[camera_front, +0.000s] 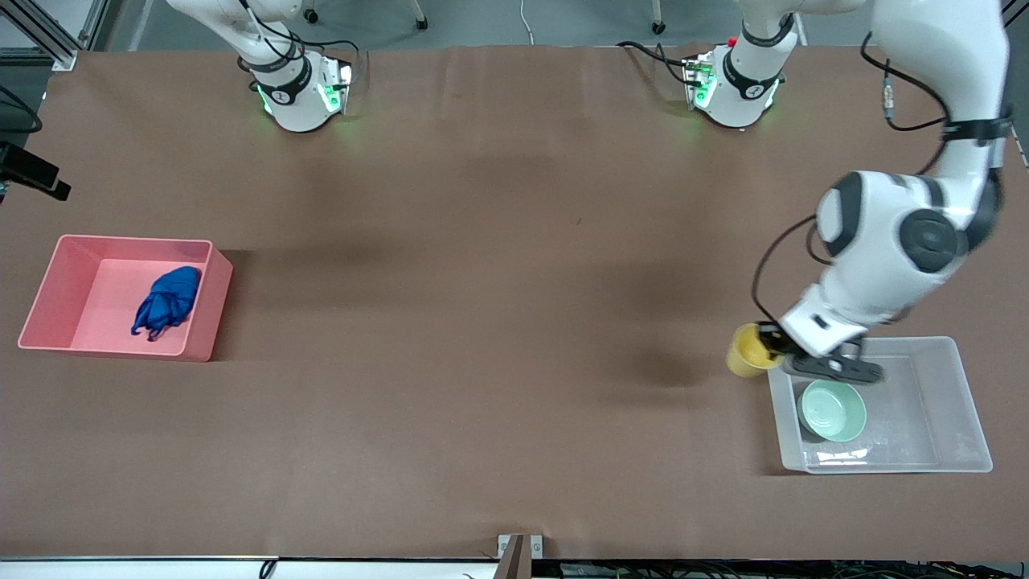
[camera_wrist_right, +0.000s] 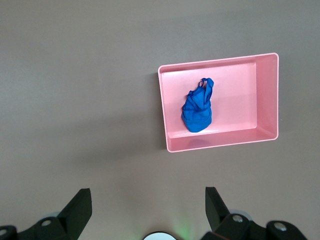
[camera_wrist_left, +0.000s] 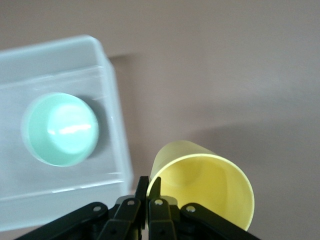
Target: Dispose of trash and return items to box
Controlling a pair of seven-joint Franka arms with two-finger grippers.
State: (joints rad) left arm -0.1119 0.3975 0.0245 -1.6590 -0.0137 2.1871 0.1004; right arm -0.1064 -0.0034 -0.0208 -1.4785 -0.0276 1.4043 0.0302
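- The left gripper (camera_front: 770, 342) is clamped on the rim of the yellow cup (camera_front: 748, 351), holding it in the air by the clear box's (camera_front: 961, 402) wall, at the box's ten o'clock corner.
- The mint bowl (camera_front: 833, 410) sits inside the box.
- The blue wad (camera_front: 167, 301) lies in the pink bin (camera_front: 48, 301) at the right arm's end of the table (camera_front: 482, 322).
- The right gripper (camera_wrist_right: 147, 210) waits high over the table, fingers wide apart.

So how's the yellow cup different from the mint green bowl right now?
The yellow cup is pinched at its rim by the left gripper, tilted, just outside the clear box; the mint green bowl sits upright inside the box, untouched. The cup looks narrower and deeper, the bowl wider. Both are plain, round, open containers, and both look empty.
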